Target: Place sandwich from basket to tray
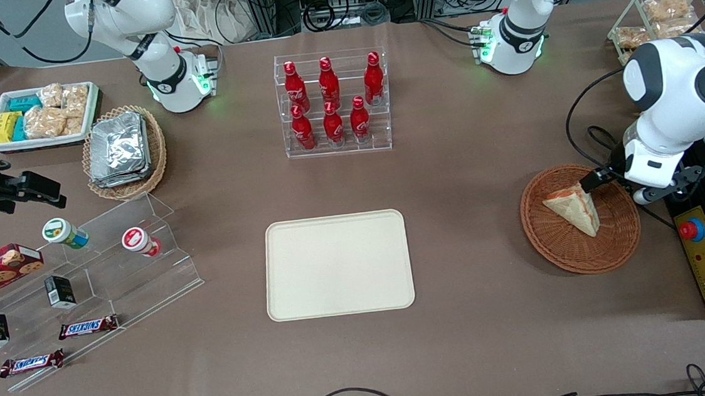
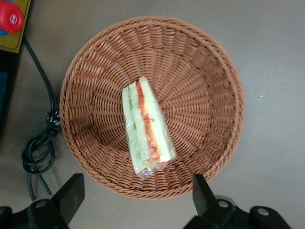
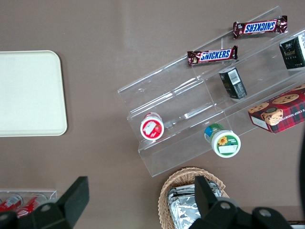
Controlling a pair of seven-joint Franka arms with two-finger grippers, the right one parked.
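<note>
The sandwich, a clear-wrapped wedge of pale bread with red and green filling, lies in the middle of the round reddish-brown wicker basket toward the working arm's end of the table. In the left wrist view the sandwich rests on its side in the basket. My gripper hovers above the basket's rim, open, its fingers spread wide with nothing between them. It is above the sandwich and not touching it. The cream tray lies flat and bare at the table's middle.
A yellow control box with a red button and a coiled black cable lie beside the basket. A clear rack of red bottles stands farther from the front camera than the tray. An acrylic snack stand and a tan basket of foil packets sit toward the parked arm's end.
</note>
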